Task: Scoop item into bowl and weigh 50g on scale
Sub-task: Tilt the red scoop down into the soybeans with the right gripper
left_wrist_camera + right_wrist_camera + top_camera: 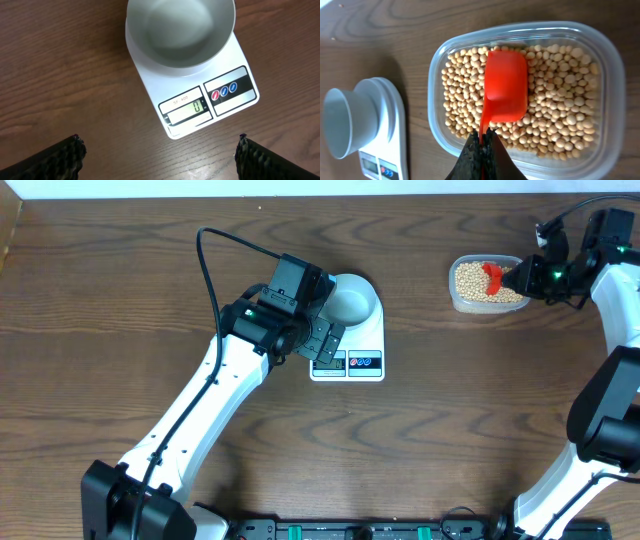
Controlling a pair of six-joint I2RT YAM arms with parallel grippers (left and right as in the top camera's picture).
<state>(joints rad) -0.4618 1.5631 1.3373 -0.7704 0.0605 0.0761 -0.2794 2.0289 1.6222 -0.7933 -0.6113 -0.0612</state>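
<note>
The pale bowl (350, 302) sits empty on the white scale (363, 348); the left wrist view shows the bowl (181, 31) and the scale display (189, 111) reading 0. My left gripper (159, 155) is open over the left edge of the scale. Tan beans (470, 283) fill a clear plastic tub (455, 298) at the back right. My right gripper (482, 142) is shut on the handle of a red scoop (506, 87), whose bowl lies upside down on the beans (560, 100) in the tub (615, 65).
The left arm (215, 395) reaches diagonally across the table to the scale. The right arm (610, 380) stands along the right edge. A black cable (205, 270) loops behind the left arm.
</note>
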